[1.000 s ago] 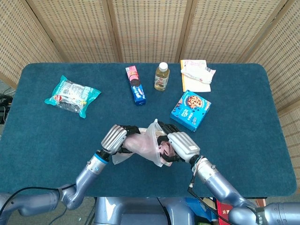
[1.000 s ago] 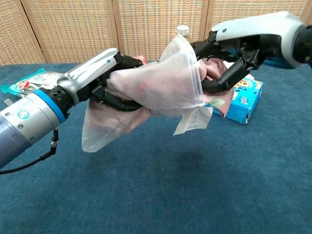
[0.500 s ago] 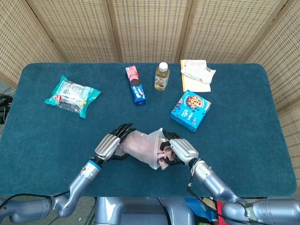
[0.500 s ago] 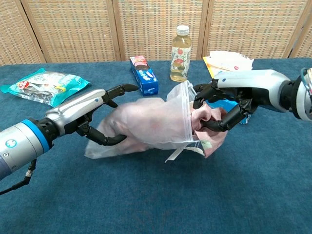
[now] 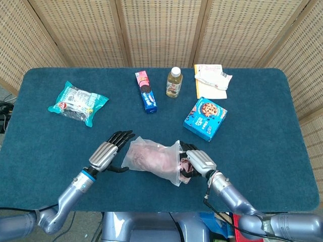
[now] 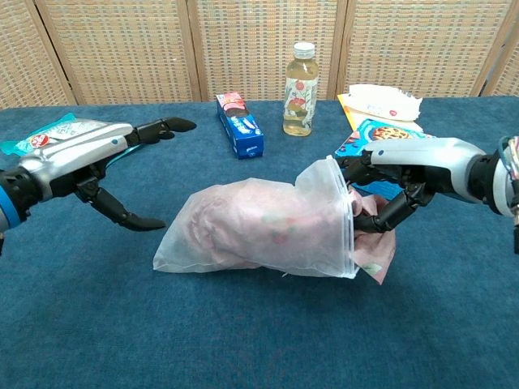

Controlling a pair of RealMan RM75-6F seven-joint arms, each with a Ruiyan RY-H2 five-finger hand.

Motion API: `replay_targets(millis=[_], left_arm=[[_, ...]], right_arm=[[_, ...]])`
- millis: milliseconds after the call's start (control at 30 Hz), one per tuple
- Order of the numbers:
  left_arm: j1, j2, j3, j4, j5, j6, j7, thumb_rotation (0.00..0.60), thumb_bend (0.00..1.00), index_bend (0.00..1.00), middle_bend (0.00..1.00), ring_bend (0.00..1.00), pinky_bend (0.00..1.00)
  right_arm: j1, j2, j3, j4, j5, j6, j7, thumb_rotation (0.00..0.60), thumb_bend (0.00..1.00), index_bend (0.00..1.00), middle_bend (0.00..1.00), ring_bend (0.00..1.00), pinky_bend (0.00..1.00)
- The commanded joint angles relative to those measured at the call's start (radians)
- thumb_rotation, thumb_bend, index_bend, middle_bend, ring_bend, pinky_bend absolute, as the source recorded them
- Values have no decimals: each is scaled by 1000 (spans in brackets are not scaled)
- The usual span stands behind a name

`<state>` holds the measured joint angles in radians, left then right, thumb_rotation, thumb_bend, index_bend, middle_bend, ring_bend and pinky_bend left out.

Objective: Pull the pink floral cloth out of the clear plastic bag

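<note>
clear plastic bag [image 6: 259, 231] lying, pink floral cloth [image 6: 371, 243] protruding

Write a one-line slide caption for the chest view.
Right hand pinches pink floral cloth at clear plastic bag mouth; left hand open.

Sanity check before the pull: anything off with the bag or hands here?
One thing: the left hand is open and clear of the plastic bag, so nothing anchors it. The right hand grips the pink cloth at the bag's mouth; a pull would probably drag the bag along. Nothing looks spilled or torn.
</note>
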<state>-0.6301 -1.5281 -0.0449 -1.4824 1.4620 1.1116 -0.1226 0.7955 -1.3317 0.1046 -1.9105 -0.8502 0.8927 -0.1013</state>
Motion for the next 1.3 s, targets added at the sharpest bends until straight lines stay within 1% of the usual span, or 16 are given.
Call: replay_targets(millis=[33, 67, 100, 133, 300, 367, 500, 567, 667, 800, 1067, 1133, 1167, 1200, 1267, 1300], left_arm=[[-27, 68, -10, -4, -28, -70, 73, 600, 203, 73, 0, 0, 0], [-33, 83, -7, 3, -37, -91, 111, 600, 203, 114, 0, 0, 0], [-36, 96, 14, 21, -37, -114, 166, 600, 204, 151, 0, 0, 0], [-34, 102, 26, 21, -35, -123, 187, 600, 204, 172, 0, 0, 0], [-11, 94, 67, 52, 11, -105, 171, 600, 205, 337, 0, 0, 0], [4, 86, 82, 70, 43, -76, 155, 600, 205, 374, 0, 0, 0], [31, 55, 110, 137, 128, 8, 106, 600, 204, 392, 0, 0, 0], [42, 31, 126, 195, 184, 63, 49, 600, 204, 392, 0, 0, 0], [49, 13, 136, 251, 213, 89, 34, 600, 205, 392, 0, 0, 0], [54, 0, 125, 254, 196, 83, 25, 600, 204, 392, 0, 0, 0], [11, -19, 47, 261, 133, 24, 58, 600, 203, 392, 0, 0, 0], [-12, -25, 19, 271, 105, -12, 81, 600, 203, 392, 0, 0, 0], [-44, -33, -13, 290, 67, -68, 107, 600, 204, 392, 0, 0, 0], [-61, -39, -29, 298, 45, -98, 127, 600, 204, 392, 0, 0, 0], [-93, -57, -54, 320, 4, -160, 172, 600, 205, 392, 0, 0, 0], [-99, -61, -58, 324, -6, -172, 183, 600, 205, 392, 0, 0, 0]], right_arm=[[-4, 3, 1, 0, -6, -2, -1, 600, 885, 715, 0, 0, 0], [-5, 4, 4, 0, -6, -1, 0, 600, 886, 715, 0, 0, 0], [-5, 2, 7, 2, -2, -3, 3, 600, 885, 715, 0, 0, 0], [-4, 0, 10, 6, 1, -7, 5, 600, 885, 715, 0, 0, 0], [-6, -4, 11, 9, 4, -14, 3, 600, 885, 715, 0, 0, 0], [-7, -5, 14, 9, 5, -15, 2, 600, 885, 715, 0, 0, 0], [-6, -5, 19, 8, 10, -17, 1, 600, 885, 715, 0, 0, 0], [-6, -4, 20, 7, 11, -19, -2, 600, 886, 715, 0, 0, 0], [-5, -5, 22, 7, 15, -20, -4, 600, 885, 715, 0, 0, 0], [-4, -8, 25, 6, 20, -21, -7, 600, 885, 715, 0, 0, 0], [-2, -9, 24, 10, 30, -23, -19, 600, 886, 715, 0, 0, 0], [-2, -7, 24, 10, 31, -23, -20, 600, 885, 715, 0, 0, 0], [-2, -5, 24, 13, 30, -25, -23, 600, 885, 715, 0, 0, 0], [-1, -5, 24, 14, 30, -26, -24, 600, 885, 715, 0, 0, 0], [-1, -4, 24, 17, 29, -29, -23, 600, 885, 715, 0, 0, 0], [-1, -3, 24, 18, 29, -30, -23, 600, 885, 715, 0, 0, 0]])
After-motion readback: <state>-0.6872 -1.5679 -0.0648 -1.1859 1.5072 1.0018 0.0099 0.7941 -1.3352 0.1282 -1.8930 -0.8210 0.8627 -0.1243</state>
